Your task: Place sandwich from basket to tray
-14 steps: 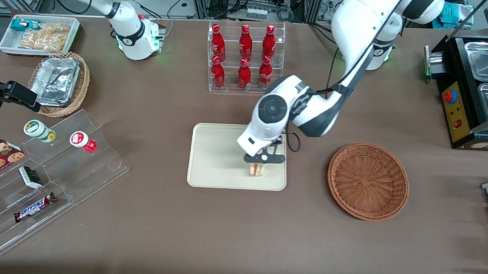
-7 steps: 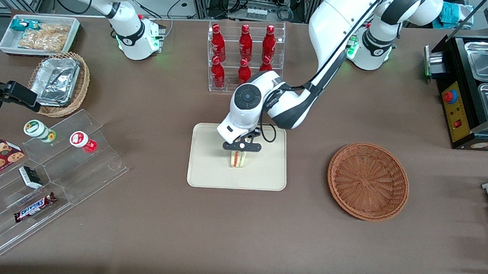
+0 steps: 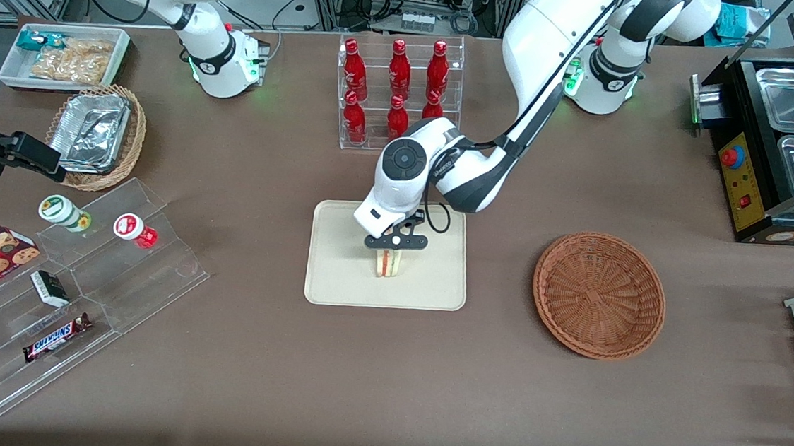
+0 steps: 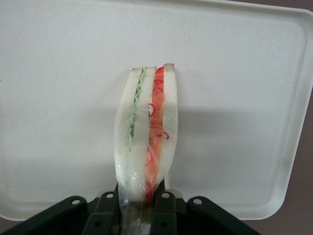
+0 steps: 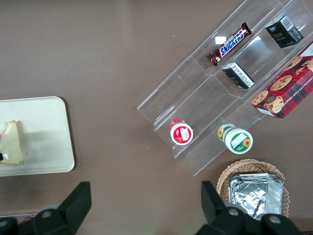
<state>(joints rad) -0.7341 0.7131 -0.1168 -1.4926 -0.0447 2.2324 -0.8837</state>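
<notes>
— Sandwich (image 3: pixel 387 263) stood over the tray (image 3: pixel 336 275), pinched by the gripper (image 3: pixel 395 245); basket (image 3: pixel 598 294) empty.
— Soft and light, I'd judge; the fingers (image 4: pixel 108 211) clamped one corner, squeezing lightly.

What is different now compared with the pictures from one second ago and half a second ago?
The claw, shut on the sandwich, moved across the tray from its edge nearest the basket toward the tray's middle, and the sandwich turned in the front view. The grasp, the tray and the sandwich-free basket stayed as they were.
</notes>
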